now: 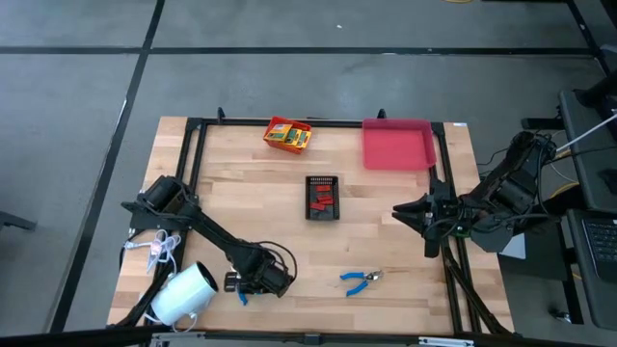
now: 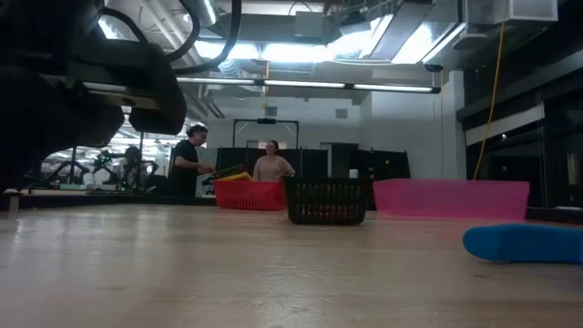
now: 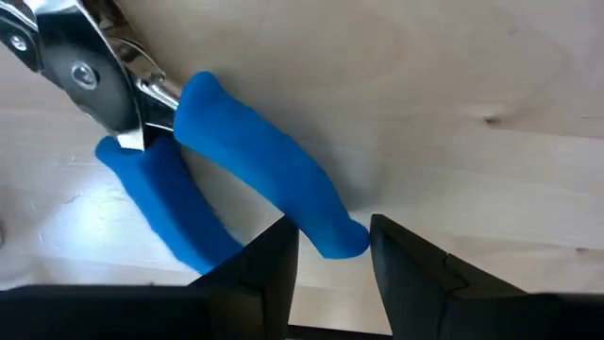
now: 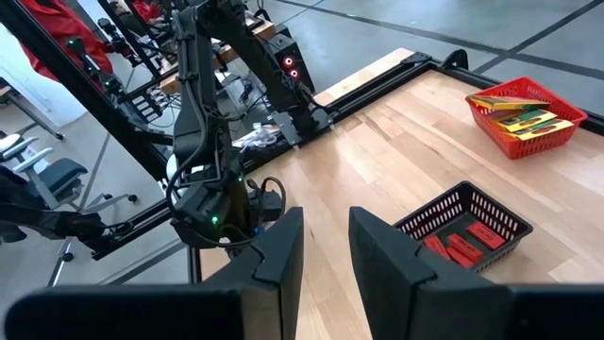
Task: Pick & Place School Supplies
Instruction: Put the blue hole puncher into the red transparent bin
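Observation:
One pair of blue-handled pliers (image 3: 236, 170) lies flat on the wooden table near its front left. My left gripper (image 3: 332, 269) is open, low over it, with its fingers on either side of the free end of one handle (image 3: 338, 236). It also shows in the high view (image 1: 241, 285). A second pair of pliers (image 1: 362, 280) lies at the front middle. The yellow-and-green boxes sit in a red basket (image 1: 287, 134). The red pieces lie in a black basket (image 1: 324, 197). My right gripper (image 4: 326, 250) is open and empty above the table's right side (image 1: 400, 212).
A pink tray (image 1: 397, 144) stands at the far right. A big white roll (image 1: 183, 294) and a white cord bundle (image 1: 159, 249) lie at the front left beside my left arm. A black frame (image 1: 193, 154) rims the table. Two people stand in the room behind (image 2: 191, 159).

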{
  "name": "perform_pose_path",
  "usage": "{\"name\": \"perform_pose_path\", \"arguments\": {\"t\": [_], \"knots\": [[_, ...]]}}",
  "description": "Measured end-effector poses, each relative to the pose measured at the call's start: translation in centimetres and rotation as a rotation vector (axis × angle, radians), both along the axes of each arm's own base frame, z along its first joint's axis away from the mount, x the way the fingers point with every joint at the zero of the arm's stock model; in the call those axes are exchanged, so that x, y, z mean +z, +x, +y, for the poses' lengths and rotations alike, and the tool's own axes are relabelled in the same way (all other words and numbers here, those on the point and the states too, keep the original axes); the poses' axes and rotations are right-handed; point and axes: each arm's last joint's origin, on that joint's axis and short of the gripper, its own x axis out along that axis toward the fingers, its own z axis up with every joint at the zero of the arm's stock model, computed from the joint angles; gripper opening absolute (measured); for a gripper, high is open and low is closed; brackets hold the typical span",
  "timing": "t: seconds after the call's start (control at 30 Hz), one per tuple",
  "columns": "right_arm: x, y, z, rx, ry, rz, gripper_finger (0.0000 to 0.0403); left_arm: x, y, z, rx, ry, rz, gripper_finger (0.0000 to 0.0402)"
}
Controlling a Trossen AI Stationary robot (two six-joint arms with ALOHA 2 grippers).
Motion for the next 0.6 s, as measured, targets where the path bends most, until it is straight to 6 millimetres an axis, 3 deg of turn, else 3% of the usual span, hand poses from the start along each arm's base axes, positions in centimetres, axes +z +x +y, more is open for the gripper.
{"name": "perform_pose_path", "arguments": {"t": [0.13,0.33,0.6], "knots": [[0.0,0.0,0.0,0.000,0.000,0.000,0.0091,0.0,0.0,0.0,0.003,0.014,-0.009,0.0104],[0.0,0.0,0.0,0.000,-0.003,0.000,0.0091,0.0,0.1,0.1,-0.077,0.024,-0.051,0.0023],[0.1,0.0,0.0,-0.016,-0.007,-0.018,0.0091,0.9,1.2,0.7,-0.250,0.064,-0.244,0.0022]]}}
